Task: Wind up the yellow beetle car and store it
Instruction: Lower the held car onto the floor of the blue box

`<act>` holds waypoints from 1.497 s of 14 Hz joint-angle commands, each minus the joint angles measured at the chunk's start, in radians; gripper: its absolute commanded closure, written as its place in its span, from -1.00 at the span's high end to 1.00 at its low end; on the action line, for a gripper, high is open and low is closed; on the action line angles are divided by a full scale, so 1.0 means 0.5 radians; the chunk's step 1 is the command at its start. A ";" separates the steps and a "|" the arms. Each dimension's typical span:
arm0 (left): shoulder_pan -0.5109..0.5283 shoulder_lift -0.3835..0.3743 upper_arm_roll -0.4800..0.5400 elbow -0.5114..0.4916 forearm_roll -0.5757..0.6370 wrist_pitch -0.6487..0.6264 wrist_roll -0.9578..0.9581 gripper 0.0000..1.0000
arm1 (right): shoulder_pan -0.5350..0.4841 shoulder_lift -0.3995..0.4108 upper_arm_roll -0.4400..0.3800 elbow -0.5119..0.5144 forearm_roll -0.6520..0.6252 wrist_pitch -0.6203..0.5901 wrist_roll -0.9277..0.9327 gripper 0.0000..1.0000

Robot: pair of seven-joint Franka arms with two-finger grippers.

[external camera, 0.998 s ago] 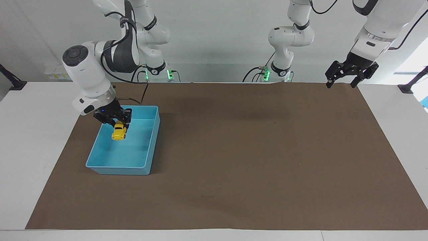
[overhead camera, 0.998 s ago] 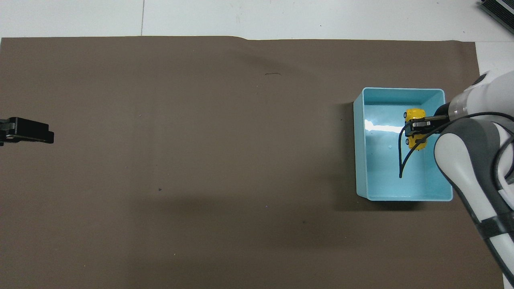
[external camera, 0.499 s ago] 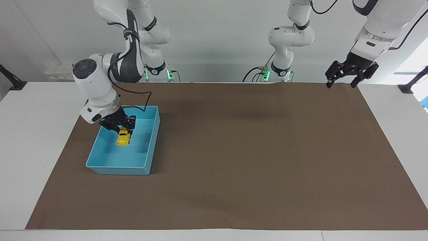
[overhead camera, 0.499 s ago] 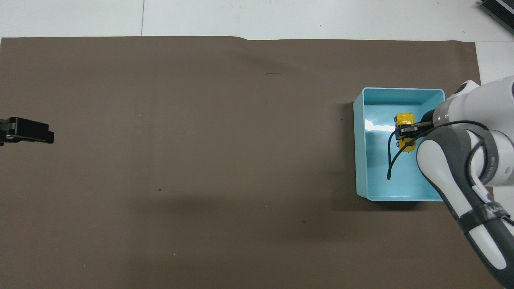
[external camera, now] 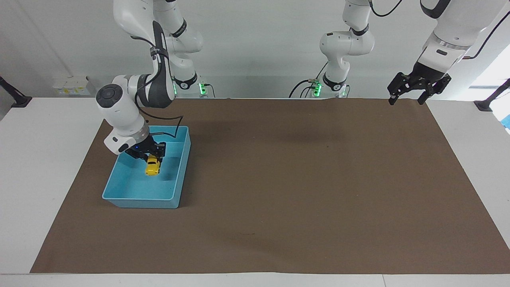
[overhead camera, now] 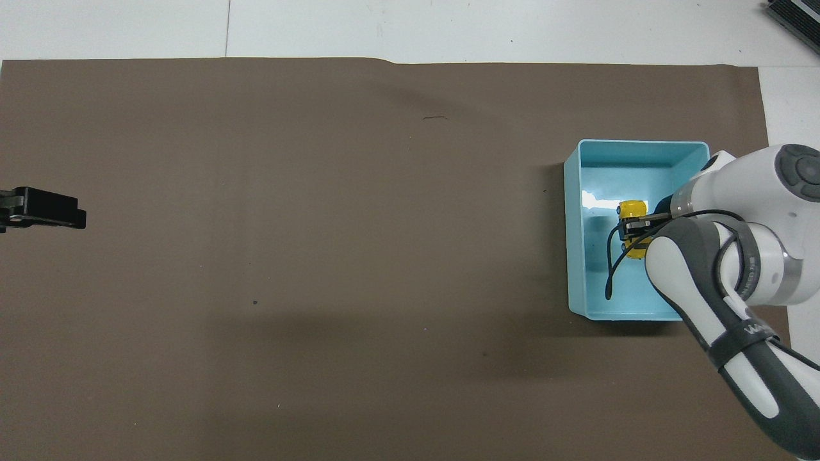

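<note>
The yellow beetle car [external camera: 153, 169] hangs roughly level inside the light-blue bin [external camera: 140, 205], low over its floor. My right gripper [external camera: 153, 158] is shut on the car from above. In the overhead view the car [overhead camera: 630, 209] shows near the middle of the bin [overhead camera: 574, 256], partly covered by the right gripper [overhead camera: 631, 226] and its cable. Whether the car touches the bin floor I cannot tell. My left gripper [external camera: 405, 101] waits open and raised over the brown mat at the left arm's end; its tip [overhead camera: 63, 216] shows in the overhead view.
A brown mat [external camera: 303, 191] covers most of the white table [external camera: 36, 167]. The bin stands on the mat at the right arm's end of the table. A black cable loops from the right wrist over the bin.
My right gripper has carried the car lower into the bin and toward its middle, with the arm folding in above it. The left arm has not moved.
</note>
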State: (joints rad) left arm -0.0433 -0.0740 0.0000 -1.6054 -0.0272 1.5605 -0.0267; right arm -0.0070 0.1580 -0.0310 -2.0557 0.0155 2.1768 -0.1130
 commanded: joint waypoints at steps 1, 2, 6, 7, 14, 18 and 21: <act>0.028 -0.024 -0.022 -0.004 0.018 -0.025 -0.017 1.00 | -0.068 -0.028 0.010 -0.125 0.003 0.086 -0.075 -1.00; 0.028 -0.024 -0.022 -0.004 0.018 -0.025 -0.017 1.00 | -0.072 -0.028 0.010 -0.153 0.006 0.113 -0.072 -1.00; 0.028 -0.024 -0.022 -0.004 0.018 -0.025 -0.017 1.00 | -0.072 -0.028 0.010 -0.236 0.012 0.178 -0.075 -1.00; 0.028 -0.024 -0.022 -0.004 0.018 -0.025 -0.017 1.00 | -0.069 -0.031 0.010 -0.242 0.015 0.184 -0.072 -1.00; 0.028 -0.024 -0.022 -0.004 0.018 -0.025 -0.017 1.00 | -0.054 -0.034 0.013 -0.285 0.030 0.202 -0.065 -1.00; 0.028 -0.024 -0.022 -0.004 0.018 -0.025 -0.017 1.00 | -0.044 -0.025 0.013 -0.264 0.030 0.199 -0.038 0.99; 0.028 -0.024 -0.022 -0.004 0.018 -0.022 -0.017 1.00 | 0.008 0.006 0.022 -0.196 0.027 0.184 -0.044 1.00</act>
State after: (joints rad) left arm -0.0433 -0.0740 0.0000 -1.6054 -0.0272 1.5605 -0.0269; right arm -0.0082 0.1582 -0.0272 -2.1684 0.0167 2.2583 -0.1135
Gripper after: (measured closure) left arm 0.000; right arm 0.242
